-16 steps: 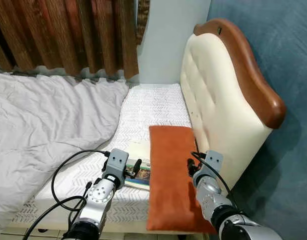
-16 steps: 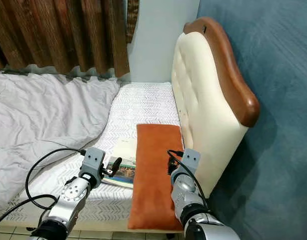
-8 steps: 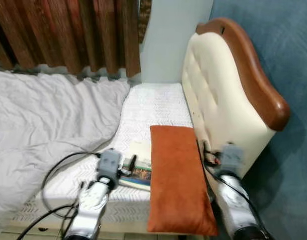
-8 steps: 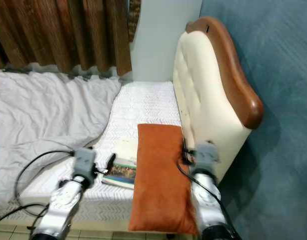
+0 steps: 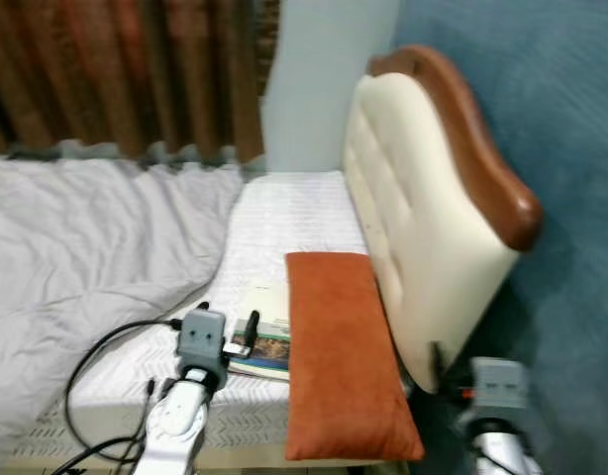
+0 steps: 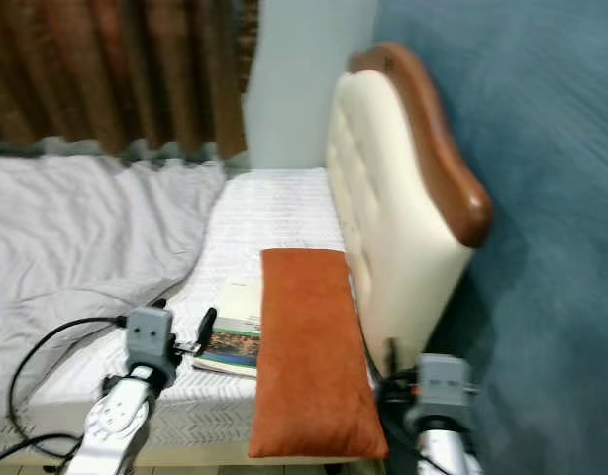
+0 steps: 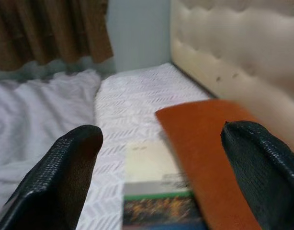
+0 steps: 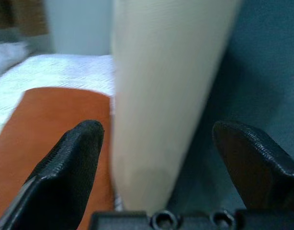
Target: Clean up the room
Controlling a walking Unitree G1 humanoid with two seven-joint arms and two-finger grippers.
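Note:
An orange-brown pillow (image 5: 339, 346) lies lengthwise on the bed beside the cream headboard (image 5: 423, 228), its near end at the mattress edge. A book (image 5: 267, 332) with a cream top and dark picture band lies flat just left of the pillow, partly under its edge. My left gripper (image 7: 161, 182) hovers low before the book, fingers (image 7: 65, 172) spread wide and empty. My right gripper (image 8: 156, 163) is open too, off the bed's corner, facing the headboard's end (image 8: 161, 96) with the pillow (image 8: 56, 134) to one side.
A rumpled grey duvet (image 5: 76, 257) covers the left of the bed, leaving a strip of white patterned sheet (image 5: 294, 208) bare. Brown curtains (image 5: 116, 69) hang behind. A blue-grey wall (image 5: 561, 148) stands right of the headboard. A black cable (image 5: 111, 346) loops from my left arm.
The view has shifted and blurred as the camera moved. My right arm has swung out to the right, away from the pillow to beyond the headboard's end. The left gripper stays near the book.

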